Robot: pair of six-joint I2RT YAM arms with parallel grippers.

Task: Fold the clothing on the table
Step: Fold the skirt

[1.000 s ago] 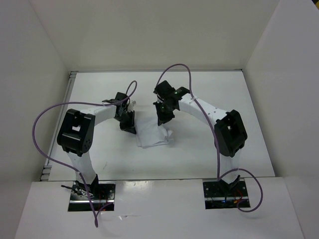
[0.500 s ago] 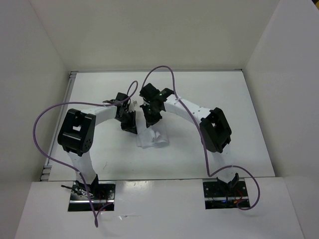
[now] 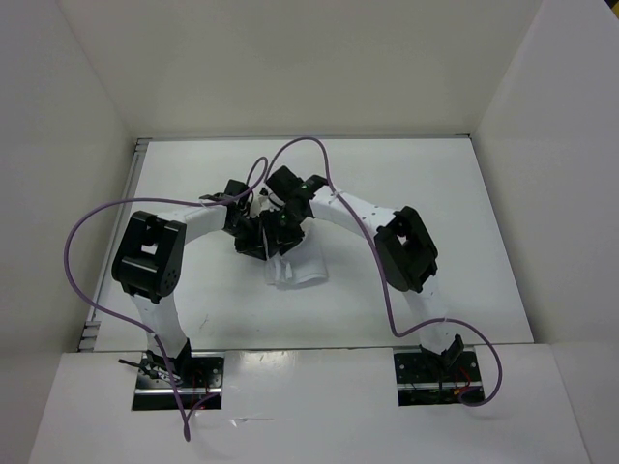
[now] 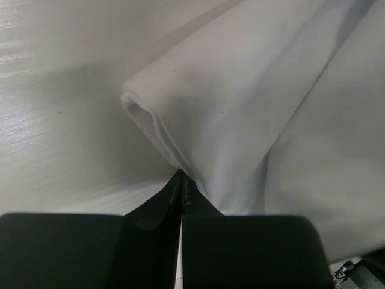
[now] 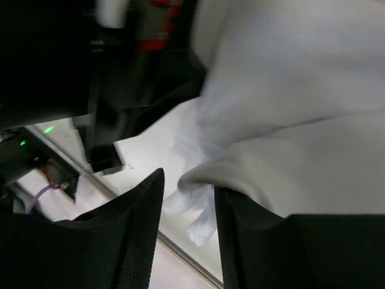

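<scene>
The clothing point(image 3: 302, 268) lies as a small folded white bundle in the middle of the table point(image 3: 435, 193). My left gripper point(image 3: 251, 244) is at the bundle's left edge. In the left wrist view its fingers point(image 4: 181, 176) meet at the tips, shut on a rolled fold of the clothing point(image 4: 240, 120). My right gripper point(image 3: 280, 240) hovers right beside the left one, over the bundle's upper left. In the right wrist view it point(image 5: 189, 183) stands open, with a loose flap of the clothing point(image 5: 301, 90) hanging between the fingers and draped over the right one.
White upright walls point(image 3: 68, 145) close the table in on three sides. A metal edge strip point(image 3: 138, 159) runs along the left side. Purple cables point(image 3: 309, 145) arch over both arms. The left arm's black body point(image 5: 72, 54) sits close in front of the right gripper.
The right arm has swung left until its gripper is next to the left one, bringing the clothing's right side over. Its jaws have opened. The bundle is narrower; the left arm has stayed put.
</scene>
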